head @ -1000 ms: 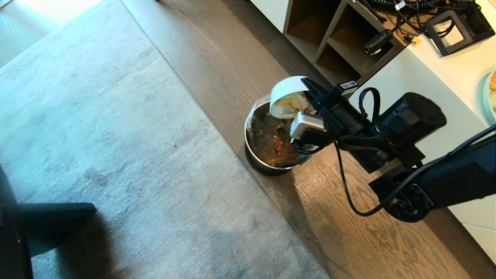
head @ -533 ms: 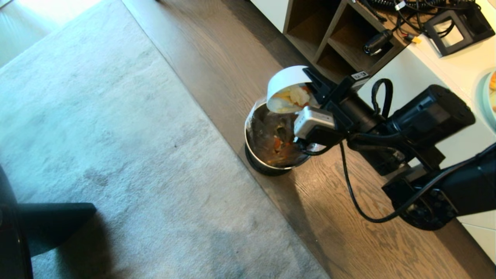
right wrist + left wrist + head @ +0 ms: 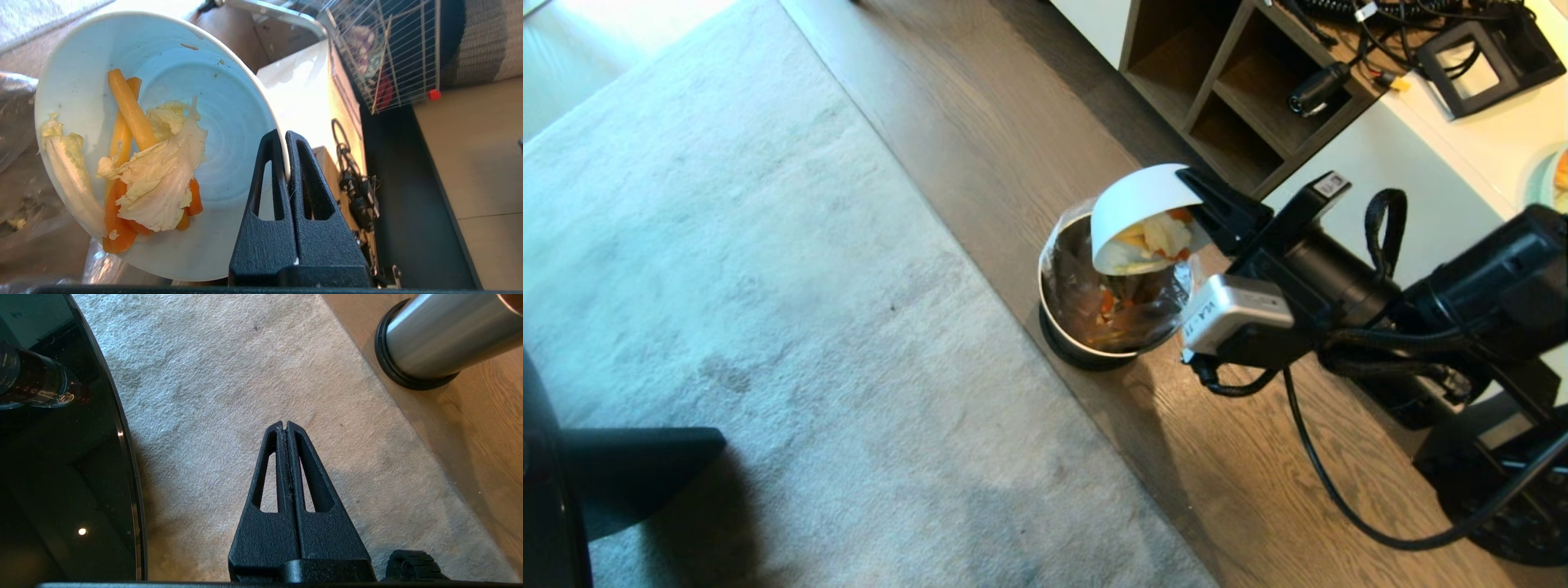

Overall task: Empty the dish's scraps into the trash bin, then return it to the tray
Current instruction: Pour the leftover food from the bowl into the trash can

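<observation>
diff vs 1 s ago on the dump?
The right gripper, shut on the dish rim, has pulled back toward the robot, its arm swinging right in the head view. The dish hangs tipped over the trash bin, mouth more open to the camera. Scraps still cling inside. Bin, rug and left gripper unchanged.

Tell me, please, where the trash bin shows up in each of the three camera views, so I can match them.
Head view: the trash bin stands mid-frame on the wood floor, under the tilted dish.
Left wrist view: top right corner, metal wall and dark base.
Right wrist view: only its crinkled liner at the left edge.
Shared landmark: the grey rug, its edge beside the bin.
</observation>
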### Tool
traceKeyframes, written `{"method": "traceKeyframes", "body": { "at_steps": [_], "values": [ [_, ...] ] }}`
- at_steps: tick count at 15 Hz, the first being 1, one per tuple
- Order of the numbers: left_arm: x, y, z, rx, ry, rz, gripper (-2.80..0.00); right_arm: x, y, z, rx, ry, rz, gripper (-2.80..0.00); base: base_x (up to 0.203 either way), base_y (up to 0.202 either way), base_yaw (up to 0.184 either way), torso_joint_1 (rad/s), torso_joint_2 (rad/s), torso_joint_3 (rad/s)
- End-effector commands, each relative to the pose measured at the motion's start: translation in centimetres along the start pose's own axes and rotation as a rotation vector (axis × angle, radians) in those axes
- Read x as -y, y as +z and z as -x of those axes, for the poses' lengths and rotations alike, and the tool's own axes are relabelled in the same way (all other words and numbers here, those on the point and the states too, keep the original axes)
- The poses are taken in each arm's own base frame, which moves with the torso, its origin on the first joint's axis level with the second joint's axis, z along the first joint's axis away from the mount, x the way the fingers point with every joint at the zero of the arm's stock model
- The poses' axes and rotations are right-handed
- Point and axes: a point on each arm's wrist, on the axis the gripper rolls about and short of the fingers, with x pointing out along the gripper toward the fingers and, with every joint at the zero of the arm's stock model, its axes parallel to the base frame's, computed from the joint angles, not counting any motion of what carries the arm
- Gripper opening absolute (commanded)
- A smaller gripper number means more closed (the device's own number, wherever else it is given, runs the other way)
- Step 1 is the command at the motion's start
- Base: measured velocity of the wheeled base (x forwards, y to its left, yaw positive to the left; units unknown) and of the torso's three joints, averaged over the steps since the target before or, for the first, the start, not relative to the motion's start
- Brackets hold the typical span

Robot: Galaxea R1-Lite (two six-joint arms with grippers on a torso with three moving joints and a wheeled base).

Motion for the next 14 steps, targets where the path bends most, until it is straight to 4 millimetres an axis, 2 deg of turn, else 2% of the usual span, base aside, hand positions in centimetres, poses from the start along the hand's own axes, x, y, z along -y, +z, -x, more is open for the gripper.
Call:
{"method": "traceKeyframes", "body": {
  "at_steps": [1,11,14],
  "values": [
    [0.0,0.0,0.0,0.001,0.000,0.001,-2.80,1.3,0.3,0.3,0.031,-0.065,0.017,-2.80,0.000,0.000,0.000,0.000,0.00,0.000],
    [0.0,0.0,0.0,0.001,0.000,0.001,-2.80,3.3,1.5,0.7,0.161,-0.119,0.004,-2.80,0.000,0.000,0.000,0.000,0.00,0.000],
    [0.0,0.0,0.0,0.001,0.000,0.001,-2.80,3.3,1.6,0.7,0.162,-0.120,0.003,-2.80,0.000,0.000,0.000,0.000,0.00,0.000]
  ]
}}
